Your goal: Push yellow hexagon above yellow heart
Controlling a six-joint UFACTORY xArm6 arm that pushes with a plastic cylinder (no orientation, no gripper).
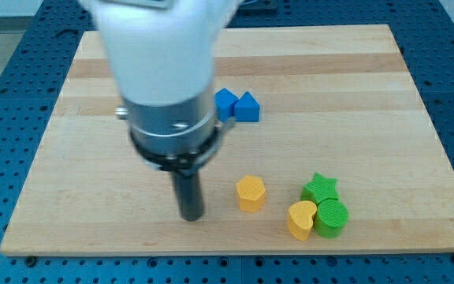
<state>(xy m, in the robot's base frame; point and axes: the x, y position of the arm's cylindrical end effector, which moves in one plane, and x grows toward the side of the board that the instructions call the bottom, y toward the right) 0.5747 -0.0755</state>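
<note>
A broad white, smooth-shelled arm housing [160, 47] narrows into a ribbed dark grey metal collar [173, 134], which ends in 1 straight black rod, my tip [191, 217].

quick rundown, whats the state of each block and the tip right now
my tip: down at the board, left of the yellow hexagon, a gap between them
yellow hexagon: upright, standing alone, up-left of the yellow heart
yellow heart: flat on the board, against the green cylinder
green cylinder: upright, below the green star
green star: flat, touching the cylinder
blue blocks: two side by side, partly hidden by the arm
</note>
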